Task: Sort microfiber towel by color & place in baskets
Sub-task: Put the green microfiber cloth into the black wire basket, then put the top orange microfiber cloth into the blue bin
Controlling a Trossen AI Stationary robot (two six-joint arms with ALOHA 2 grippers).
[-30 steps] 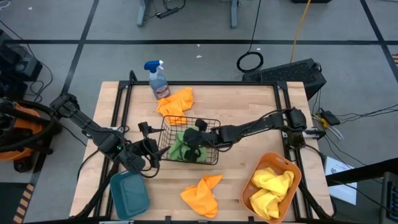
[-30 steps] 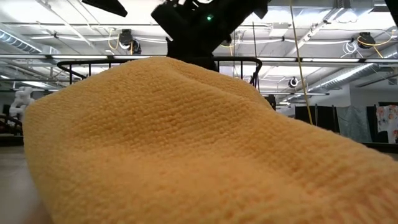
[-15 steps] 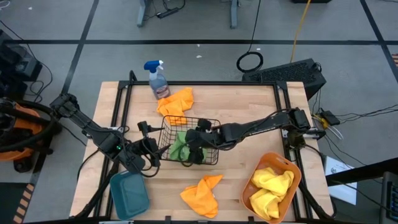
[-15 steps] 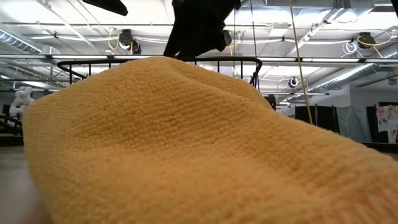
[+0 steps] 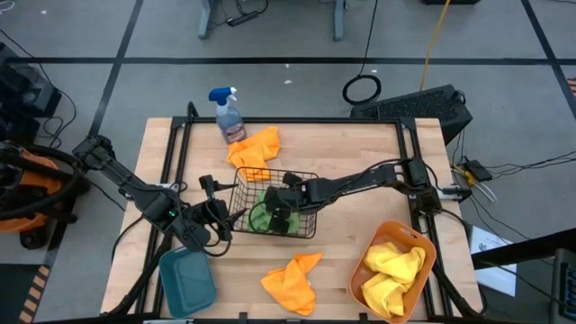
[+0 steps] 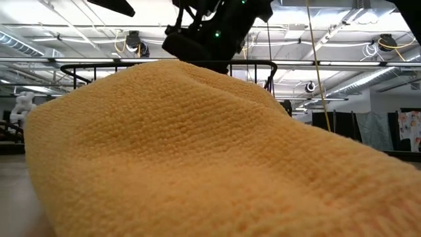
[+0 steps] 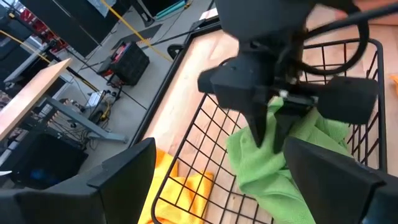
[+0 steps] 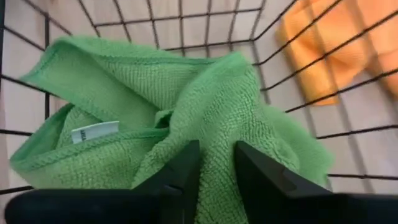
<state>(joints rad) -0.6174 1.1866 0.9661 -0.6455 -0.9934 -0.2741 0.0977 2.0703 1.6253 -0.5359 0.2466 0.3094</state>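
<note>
A green towel (image 5: 258,214) lies bunched on the floor of the black wire-mesh basket (image 5: 306,175) at mid-table. My right gripper (image 5: 282,209) reaches down into the basket and is partly open at this towel (image 8: 186,93). My left gripper (image 5: 222,221) hovers open just outside the basket's left side and holds nothing. Yellow towels (image 5: 391,268) fill the orange tub (image 5: 423,243). The teal tub (image 5: 186,281) sits at the near left. One orange towel (image 5: 255,147) lies on the table beyond the basket, and another orange towel (image 5: 292,281) lies near the front edge. My right gripper has its two fingers apart about a raised fold of the green towel (image 8: 217,134). The fingers come from above, pointing down into the basket. The rest of the towel lies slack on the basket floor; a white label (image 8: 94,132) shows on it.
A blue-capped spray bottle (image 5: 228,114) stands at the far edge beside the far orange towel. The near orange towel (image 6: 197,158) blocks most of the low view, with the basket rim (image 6: 99,66) and right gripper (image 6: 217,29) behind it. Bare wood shows right of the basket.
My right arm has drawn slightly toward the table's left while its gripper stayed down in the basket on the green towel. The left arm and the other towels have kept still.
</note>
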